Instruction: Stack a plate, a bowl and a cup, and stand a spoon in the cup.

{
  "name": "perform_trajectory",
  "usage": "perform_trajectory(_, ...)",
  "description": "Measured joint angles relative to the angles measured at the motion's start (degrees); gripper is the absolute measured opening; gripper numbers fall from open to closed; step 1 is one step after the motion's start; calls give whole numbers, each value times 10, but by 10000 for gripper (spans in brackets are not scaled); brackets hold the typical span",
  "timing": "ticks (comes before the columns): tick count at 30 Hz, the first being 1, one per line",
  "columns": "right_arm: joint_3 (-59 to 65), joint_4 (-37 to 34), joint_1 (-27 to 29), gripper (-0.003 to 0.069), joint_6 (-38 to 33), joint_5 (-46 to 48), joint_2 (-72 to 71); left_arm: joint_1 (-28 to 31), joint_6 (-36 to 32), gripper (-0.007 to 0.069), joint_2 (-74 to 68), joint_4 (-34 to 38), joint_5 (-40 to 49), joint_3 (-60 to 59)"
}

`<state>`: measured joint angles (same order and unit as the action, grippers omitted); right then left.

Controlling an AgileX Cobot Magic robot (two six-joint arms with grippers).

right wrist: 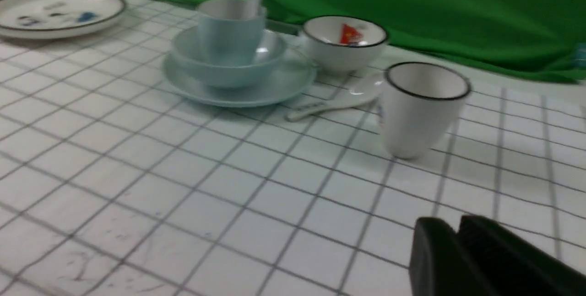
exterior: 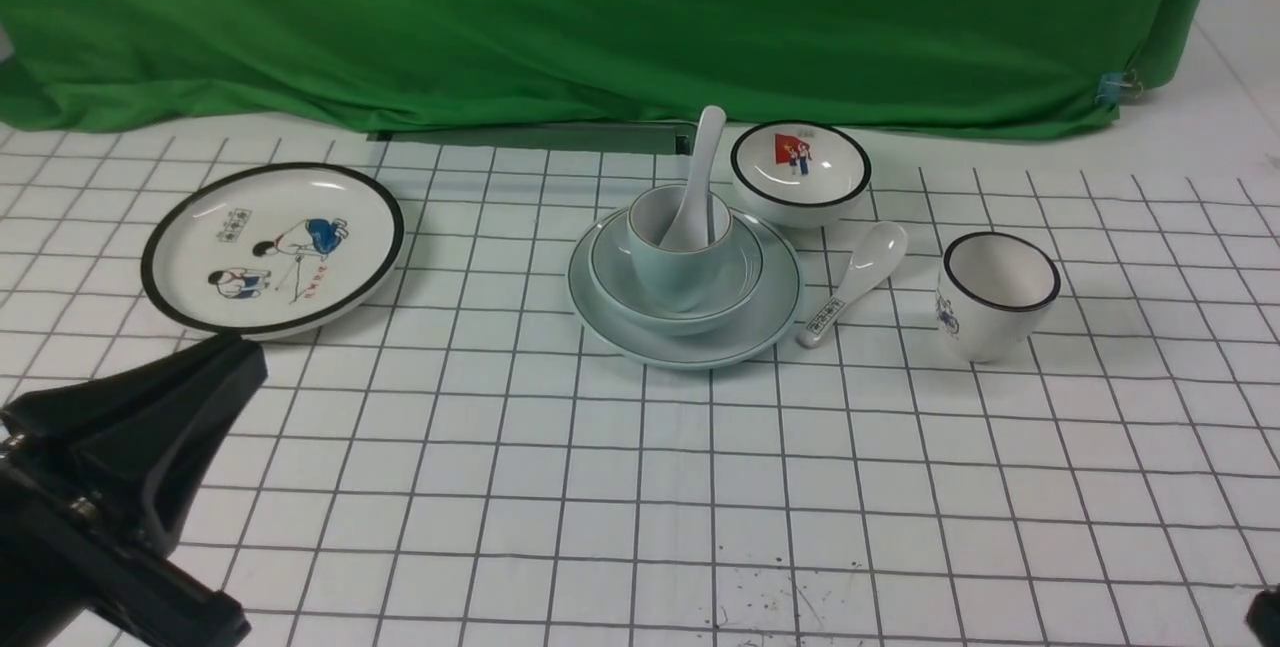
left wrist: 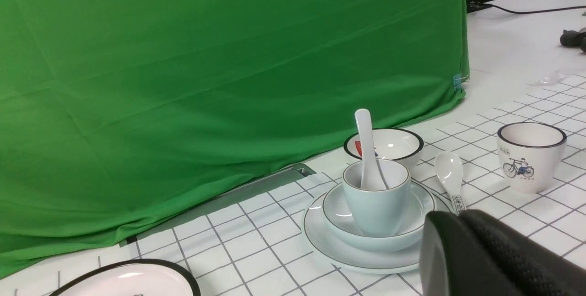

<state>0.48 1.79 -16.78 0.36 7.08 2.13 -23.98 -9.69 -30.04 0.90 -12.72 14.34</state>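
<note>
All four things were already stacked, the spoon (exterior: 697, 182) standing in the cup (exterior: 678, 245) on the bowl (exterior: 730, 289) and plate (exterior: 770, 312), far ahead of both grippers; the left gripper (exterior: 215, 372) was pressed together, the right gripper (right wrist: 458, 241) looked nearly together, so I think nothing needed moving.

Gridded table (exterior: 640, 487), plates (2), bowls (2), spoons (2), cups (2)

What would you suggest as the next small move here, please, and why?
Probably none beyond keeping both arms back: the pale blue-green cup sits in the matching bowl on the matching plate, with the plain white ceramic spoon standing in it, and the left gripper is clear of the stack.
</note>
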Motion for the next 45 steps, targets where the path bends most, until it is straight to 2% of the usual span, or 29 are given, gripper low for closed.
perform_trajectory(4,0,-1,88,120,-4,17,-13,0,0,-36,0,0,0,0)
perform_trajectory(8,0,-1,114,129,-15,45,-21,0,0,-36,1,-2,0,0)
perform_trajectory(29,0,-2,117,181,-16,52,-21,-5,0,-31,3,-17,0,0)
perform_trajectory(33,0,-2,117,188,-16,53,-22,-7,0,-31,28,-19,-24,-19)
perform_trajectory(36,0,-2,117,194,-16,53,-22,38,-7,-31,100,-22,-52,-69)
perform_trajectory(41,0,-2,117,209,-16,54,-22,133,-11,-31,210,14,-37,-140)
perform_trajectory(45,0,-2,117,219,-16,54,-22,175,55,-31,290,20,111,-144)
